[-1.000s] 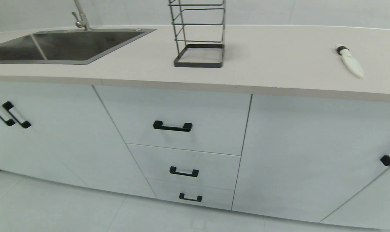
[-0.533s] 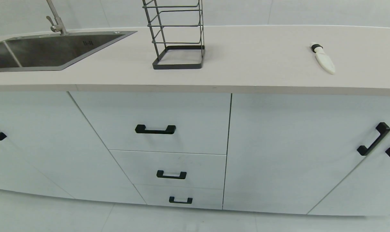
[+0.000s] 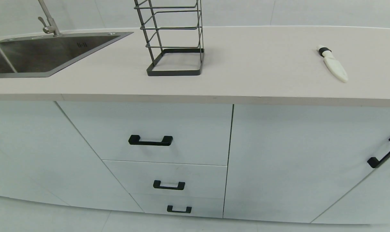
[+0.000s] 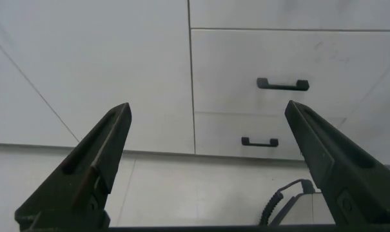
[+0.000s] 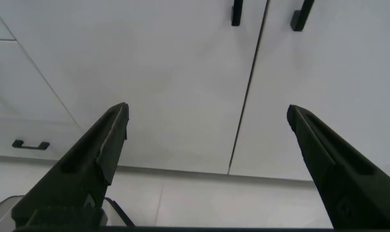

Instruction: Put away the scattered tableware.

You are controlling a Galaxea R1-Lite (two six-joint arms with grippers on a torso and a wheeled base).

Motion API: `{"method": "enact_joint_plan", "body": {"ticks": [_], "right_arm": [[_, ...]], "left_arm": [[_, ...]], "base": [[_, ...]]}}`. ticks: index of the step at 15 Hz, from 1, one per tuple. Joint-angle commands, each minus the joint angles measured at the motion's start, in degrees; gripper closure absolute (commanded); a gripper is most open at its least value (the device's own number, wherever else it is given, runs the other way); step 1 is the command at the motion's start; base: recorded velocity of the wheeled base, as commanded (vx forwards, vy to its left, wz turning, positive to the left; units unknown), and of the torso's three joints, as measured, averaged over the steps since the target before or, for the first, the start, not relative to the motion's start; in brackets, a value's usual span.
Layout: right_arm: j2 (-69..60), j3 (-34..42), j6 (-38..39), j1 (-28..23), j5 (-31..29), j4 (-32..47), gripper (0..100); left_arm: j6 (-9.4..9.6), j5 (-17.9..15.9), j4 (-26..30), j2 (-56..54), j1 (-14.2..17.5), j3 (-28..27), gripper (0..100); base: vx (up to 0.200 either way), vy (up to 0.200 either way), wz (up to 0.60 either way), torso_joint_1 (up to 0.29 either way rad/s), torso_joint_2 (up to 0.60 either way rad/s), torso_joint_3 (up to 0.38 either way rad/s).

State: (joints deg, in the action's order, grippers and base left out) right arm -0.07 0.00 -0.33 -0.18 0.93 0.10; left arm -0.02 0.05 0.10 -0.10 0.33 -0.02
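At the counter's left end, the steel sink (image 3: 37, 54) is cut off by the frame; the tap (image 3: 48, 24) and black wire rack (image 3: 174, 38) lose their tops. Well right of the rack, the white tapered knife (image 3: 333, 64) with a black band lies flat on the pale matte counter (image 3: 262, 64). Below sit 3 flat drawers (image 3: 198, 177) with black bar handles. Facing the cabinets, the left gripper (image 4: 207, 113) and right gripper (image 5: 207, 111) each hold 2 dark fingers spread wide.
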Motion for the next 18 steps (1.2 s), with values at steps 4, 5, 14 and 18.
{"method": "enact_joint_plan", "body": {"ticks": [4,5,14,18], "right_arm": [[0.16,0.0,-0.11,0.01,0.04,-0.01,0],[0.07,0.0,-0.11,0.01,0.04,-0.01,0],[0.16,0.0,-0.11,0.01,0.04,-0.01,0],[0.16,0.0,-0.11,0.01,0.04,-0.01,0]], "left_arm": [[-0.06,0.04,-0.01,0.1,0.02,0.02,0],[-0.06,0.04,-0.01,0.1,0.02,0.02,0],[-0.06,0.13,-0.01,0.1,0.02,0.02,0],[-0.59,0.13,-0.1,0.1,0.02,0.02,0]], "base": [[0.0,0.0,-0.45,-0.002,0.0,0.002],[0.0,0.0,0.0,0.0,0.0,0.0],[0.0,0.0,0.0,0.0,0.0,0.0],[0.0,0.0,0.0,0.029,-0.04,-0.007]]}}
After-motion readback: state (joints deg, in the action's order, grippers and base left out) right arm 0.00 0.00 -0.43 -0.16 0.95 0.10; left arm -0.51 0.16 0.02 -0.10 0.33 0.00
